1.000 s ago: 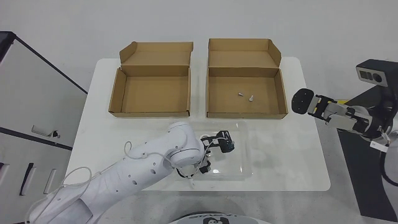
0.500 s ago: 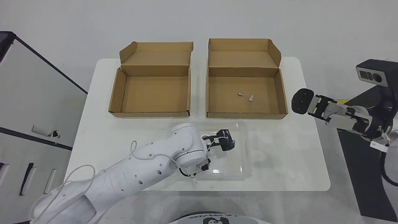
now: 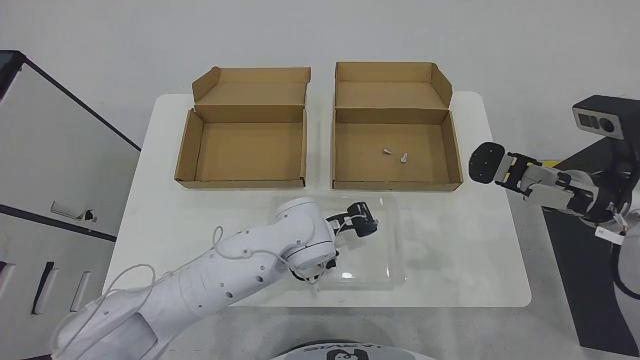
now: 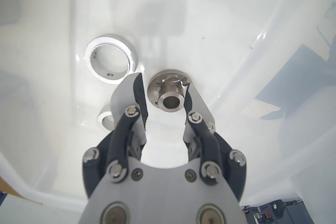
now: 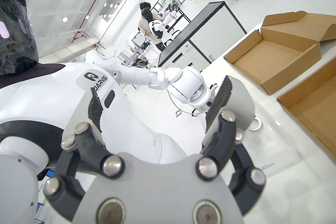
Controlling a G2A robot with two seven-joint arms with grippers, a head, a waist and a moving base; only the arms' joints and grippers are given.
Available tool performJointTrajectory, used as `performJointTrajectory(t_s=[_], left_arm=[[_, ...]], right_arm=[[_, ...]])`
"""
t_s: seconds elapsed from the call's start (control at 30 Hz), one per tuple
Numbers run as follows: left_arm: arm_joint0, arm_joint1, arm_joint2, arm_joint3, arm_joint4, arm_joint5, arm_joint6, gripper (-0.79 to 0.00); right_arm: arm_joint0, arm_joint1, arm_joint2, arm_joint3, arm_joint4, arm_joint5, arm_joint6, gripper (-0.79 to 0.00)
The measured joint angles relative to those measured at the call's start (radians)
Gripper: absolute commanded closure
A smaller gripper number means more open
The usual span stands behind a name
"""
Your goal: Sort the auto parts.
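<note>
Inside the clear plastic tray (image 3: 392, 276) my left gripper (image 3: 363, 223) points down, open. Its two fingers straddle a flanged metal bushing (image 4: 169, 95) standing on the tray floor (image 4: 215, 9); the left gripper (image 4: 162, 91) has one pad against the hub and the other close beside the flange. A silver ring (image 4: 111, 62) lies just beyond it, and a second ring (image 4: 103, 120) is partly hidden behind one finger. My right gripper (image 3: 487, 163) hangs open and empty off the table's right edge, seen as the right gripper (image 5: 157, 104) in its wrist view.
Two open cardboard boxes stand at the back of the table: the left box (image 3: 240, 152) is bare, the right box (image 3: 437, 145) holds two small metal parts (image 3: 395, 153). A dark-topped cabinet (image 3: 40, 160) flanks the table's left side.
The left gripper has shifted slightly toward the boxes and turned at the wrist inside the tray. The right arm has kept still.
</note>
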Motion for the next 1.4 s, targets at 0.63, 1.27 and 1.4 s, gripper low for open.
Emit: performJointTrajectory(t_s=[0.63, 1.27, 1.4], left_arm=[[0.014, 0.000, -0.003, 0.008, 0.007, -0.017, -0.028, -0.326], [0.026, 0.002, -0.016, 0.014, 0.013, -0.020, -0.024, -0.274], [0.028, 0.001, -0.015, 0.024, 0.018, -0.020, -0.017, -0.022]], right_arm=[[0.000, 0.000, 0.000, 0.000, 0.000, 0.000, 0.000, -0.785], [0.000, 0.000, 0.000, 0.000, 0.000, 0.000, 0.000, -0.785], [0.000, 0.000, 0.000, 0.000, 0.000, 0.000, 0.000, -0.785]])
